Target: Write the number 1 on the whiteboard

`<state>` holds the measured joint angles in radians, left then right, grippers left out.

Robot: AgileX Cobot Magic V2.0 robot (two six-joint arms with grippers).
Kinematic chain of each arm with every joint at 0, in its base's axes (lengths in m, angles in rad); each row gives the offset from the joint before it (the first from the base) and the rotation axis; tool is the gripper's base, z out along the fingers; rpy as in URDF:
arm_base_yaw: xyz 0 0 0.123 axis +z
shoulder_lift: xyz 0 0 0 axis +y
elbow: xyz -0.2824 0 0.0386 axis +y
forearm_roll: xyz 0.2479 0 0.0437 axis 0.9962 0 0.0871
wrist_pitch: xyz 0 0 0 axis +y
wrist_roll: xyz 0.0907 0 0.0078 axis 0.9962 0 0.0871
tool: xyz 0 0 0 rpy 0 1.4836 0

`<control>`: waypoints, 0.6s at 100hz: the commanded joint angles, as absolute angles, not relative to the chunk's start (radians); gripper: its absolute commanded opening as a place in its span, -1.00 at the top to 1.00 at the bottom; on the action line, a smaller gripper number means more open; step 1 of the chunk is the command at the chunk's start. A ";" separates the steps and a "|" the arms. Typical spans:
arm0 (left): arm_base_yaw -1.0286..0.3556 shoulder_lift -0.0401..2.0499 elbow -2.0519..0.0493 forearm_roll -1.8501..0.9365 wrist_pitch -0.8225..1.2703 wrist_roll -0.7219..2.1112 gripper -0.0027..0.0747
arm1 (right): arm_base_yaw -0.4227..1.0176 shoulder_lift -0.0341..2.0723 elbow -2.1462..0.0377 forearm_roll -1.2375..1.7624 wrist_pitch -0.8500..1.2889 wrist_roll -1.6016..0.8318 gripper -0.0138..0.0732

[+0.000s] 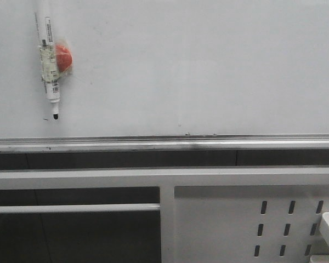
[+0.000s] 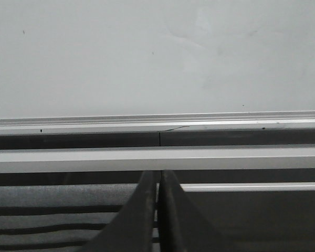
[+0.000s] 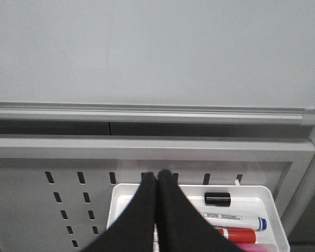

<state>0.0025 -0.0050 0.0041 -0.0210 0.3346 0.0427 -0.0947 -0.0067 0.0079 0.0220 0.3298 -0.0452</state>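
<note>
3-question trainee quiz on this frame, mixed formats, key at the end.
1. True or false: a number 1 is already drawn on the whiteboard.
2. Where is the uncapped white marker in the front view? A) lying in the tray B) hanging tip down on the board's upper left, by a red holder C) held in the left gripper
3. Fill in: in the right wrist view, the white tray below the right gripper holds a loose black ____ and some pens.

Key:
1. False; no stroke shows on the board.
2. B
3. cap
</note>
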 commanded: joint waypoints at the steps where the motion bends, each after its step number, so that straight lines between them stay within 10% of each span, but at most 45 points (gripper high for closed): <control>1: -0.005 -0.028 0.040 -0.031 0.273 0.043 0.98 | -0.101 -0.029 0.021 0.000 0.307 -0.046 0.82; 60: -0.005 -0.028 0.040 -0.007 0.252 0.043 0.98 | -0.101 -0.029 0.021 0.000 0.299 -0.046 0.82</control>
<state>0.0025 -0.0050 0.0041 -0.0096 0.3346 0.0427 -0.0947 -0.0067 0.0079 0.0220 0.3298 -0.0452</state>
